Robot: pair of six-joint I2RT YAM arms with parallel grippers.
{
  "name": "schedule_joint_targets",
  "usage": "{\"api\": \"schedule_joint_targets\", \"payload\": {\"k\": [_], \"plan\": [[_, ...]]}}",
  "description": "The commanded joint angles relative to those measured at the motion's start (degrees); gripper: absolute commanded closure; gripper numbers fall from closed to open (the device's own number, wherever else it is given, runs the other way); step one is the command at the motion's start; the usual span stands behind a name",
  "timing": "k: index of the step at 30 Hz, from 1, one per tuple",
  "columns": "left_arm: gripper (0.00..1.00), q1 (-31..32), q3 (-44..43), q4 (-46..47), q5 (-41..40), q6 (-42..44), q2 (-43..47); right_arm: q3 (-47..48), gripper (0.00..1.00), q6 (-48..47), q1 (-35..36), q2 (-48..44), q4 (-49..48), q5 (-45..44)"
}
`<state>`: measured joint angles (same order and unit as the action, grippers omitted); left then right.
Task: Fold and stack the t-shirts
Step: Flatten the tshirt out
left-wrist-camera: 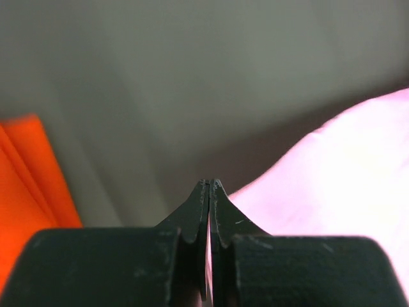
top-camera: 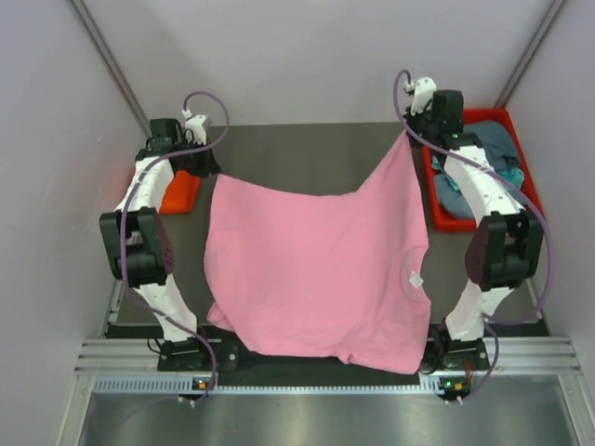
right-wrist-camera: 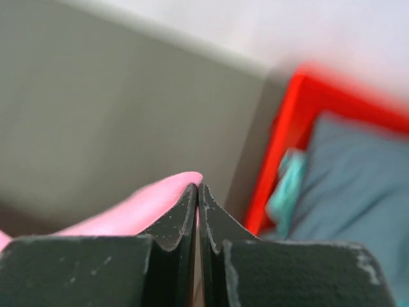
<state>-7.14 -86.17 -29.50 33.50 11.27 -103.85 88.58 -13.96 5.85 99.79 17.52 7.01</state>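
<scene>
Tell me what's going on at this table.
Two robot arms hold a pink t-shirt spread over the table. The left gripper and the right gripper are each shut on a far corner of it. Grey-blue shirts wait in the red tray on the right; an orange shirt lies at far left.

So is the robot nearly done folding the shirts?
Not nearly. One orange t-shirt lies at the left, seemingly folded. The left hand and right hand each pinch a far corner of the pink t-shirt, spread out, not yet folded. A grey-blue t-shirt and a teal t-shirt wait crumpled in the red tray.
</scene>
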Motion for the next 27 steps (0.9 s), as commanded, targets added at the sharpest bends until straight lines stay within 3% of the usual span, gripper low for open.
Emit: {"api": "schedule_joint_targets", "payload": {"k": [1,6,11,27], "plan": [[1.0,0.1,-13.1,5.5,0.4,-2.6,-4.1,17.1,1.0,-2.0,-0.2,2.7,-8.8,-2.7],[1.0,0.5,-23.2,8.8,-1.6,-4.5,-11.7,26.7,1.0,-3.6,0.2,8.7,-9.8,-3.5],[1.0,0.9,-29.8,7.5,-3.3,-4.2,-16.9,26.0,1.0,-3.9,0.3,10.5,-12.2,-5.1],[1.0,0.8,-24.4,11.1,-3.8,-2.7,-18.1,17.0,1.0,-7.4,3.0,11.3,-13.0,-6.3]]}}
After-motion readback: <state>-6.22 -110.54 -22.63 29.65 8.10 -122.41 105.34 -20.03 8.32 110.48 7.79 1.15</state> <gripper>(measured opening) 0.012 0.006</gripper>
